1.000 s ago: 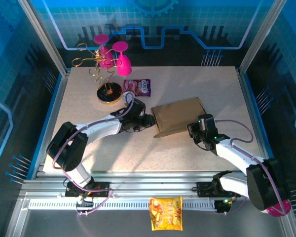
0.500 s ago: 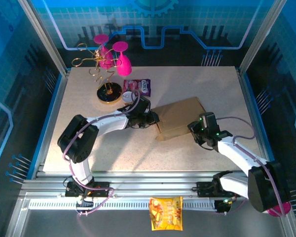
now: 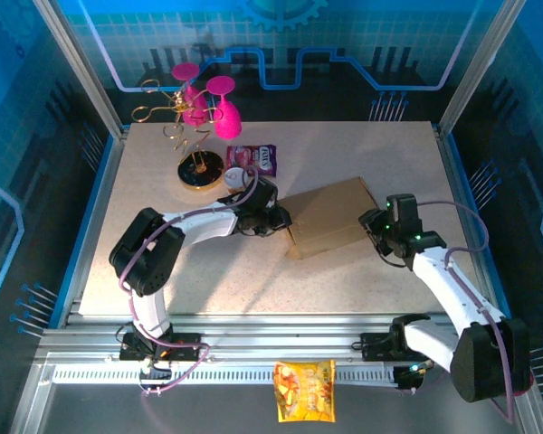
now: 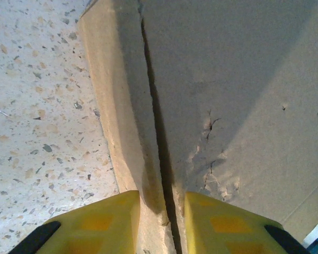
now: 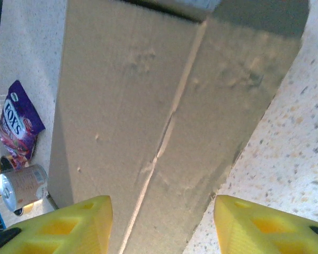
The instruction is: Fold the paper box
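**Box looks closed; seam not tight**

Top view: the flat brown corrugated-cardboard paper box lies mid-table, my left gripper at its nine o'clock and my right gripper at its three o'clock.

Left wrist: my fingers are closing at its wall beside a gaping seam.

Right wrist: jaws spread, holding nothing. The tabs are hidden, so I judge the locking unfinished.

— What's the paper box like?
— Matt brown cardboard, fibrous, scuffed and cracked along a crease.
— And the table?
— Smooth, pale, speckled like stone. The purple snack packet is glossy film; the left end effector has smooth, faintly shiny yellow plastic fingers.
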Robot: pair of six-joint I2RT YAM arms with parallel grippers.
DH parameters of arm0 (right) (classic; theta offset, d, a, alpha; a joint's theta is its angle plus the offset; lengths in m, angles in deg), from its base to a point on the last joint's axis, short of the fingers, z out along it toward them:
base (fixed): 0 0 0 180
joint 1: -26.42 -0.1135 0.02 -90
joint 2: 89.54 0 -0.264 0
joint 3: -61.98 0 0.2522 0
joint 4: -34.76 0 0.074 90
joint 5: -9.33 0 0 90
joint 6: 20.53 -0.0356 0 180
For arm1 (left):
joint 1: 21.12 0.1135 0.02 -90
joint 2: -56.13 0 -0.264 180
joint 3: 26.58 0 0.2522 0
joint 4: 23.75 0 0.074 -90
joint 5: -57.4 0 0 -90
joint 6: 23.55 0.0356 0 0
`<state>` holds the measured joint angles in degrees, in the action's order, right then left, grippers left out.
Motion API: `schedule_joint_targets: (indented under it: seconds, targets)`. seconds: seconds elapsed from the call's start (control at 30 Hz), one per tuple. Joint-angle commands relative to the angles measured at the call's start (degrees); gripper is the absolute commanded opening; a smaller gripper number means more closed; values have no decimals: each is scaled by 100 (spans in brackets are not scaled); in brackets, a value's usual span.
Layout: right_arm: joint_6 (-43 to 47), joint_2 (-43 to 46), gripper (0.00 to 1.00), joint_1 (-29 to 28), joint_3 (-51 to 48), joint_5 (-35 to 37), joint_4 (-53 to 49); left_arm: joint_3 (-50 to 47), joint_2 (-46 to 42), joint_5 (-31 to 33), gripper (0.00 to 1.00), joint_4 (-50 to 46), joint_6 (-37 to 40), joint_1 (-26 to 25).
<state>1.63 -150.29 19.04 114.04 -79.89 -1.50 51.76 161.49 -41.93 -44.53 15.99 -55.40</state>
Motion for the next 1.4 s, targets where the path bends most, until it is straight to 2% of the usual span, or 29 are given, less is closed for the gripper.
schedule_joint_targets:
  seconds: [0.0,0.17,0.37,0.5,0.7,0.87,1.07,1.13,1.37]
  targets:
    - [533,29,54,307,309,-107,-283,131,234,-61,28,-301,163,34]
    - [1077,-82,56,732,635,-49,-346,90,267,-14,20,-378,231,32]
    - [2396,-575,69,1043,1172,11,-199,84,143,58,0,-602,465,40]
    - [3388,-1314,74,1398,1731,-499,-254,-71,-68,-76,0,-704,842,113]
    - [4700,-2987,75,1542,2805,-2194,-948,-552,-337,-414,0,-528,1155,444]
    - [5371,-3941,84,1592,3220,-3275,-1458,-790,-452,-622,0,-433,1449,679]
    - [5643,-4435,85,1661,3157,-3987,-1658,-1081,-543,-732,0,-338,1610,919]
    - [5745,-4554,88,1642,3122,-4238,-1672,-1138,-543,-760,0,-308,1649,966]
    - [5652,-4770,85,1502,3140,-4804,-1570,-1105,-464,-775,0,-370,1709,1045]
